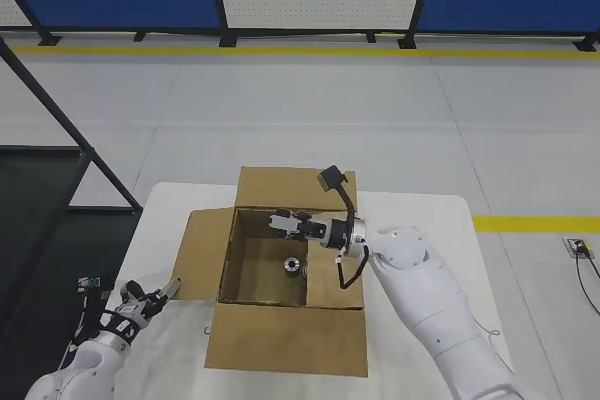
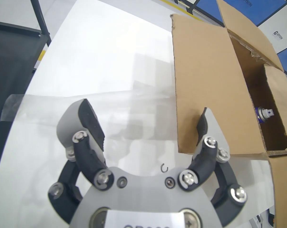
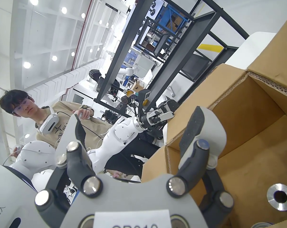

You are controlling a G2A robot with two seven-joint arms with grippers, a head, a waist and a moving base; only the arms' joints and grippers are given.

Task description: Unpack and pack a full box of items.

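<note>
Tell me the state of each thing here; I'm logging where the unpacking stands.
cardboard box: open, flaps folded outward.
metal part: on the box floor, not gripped.
left gripper: open, empty, beside the box's side flap.
right gripper: open, empty, over the box's opening.
</note>
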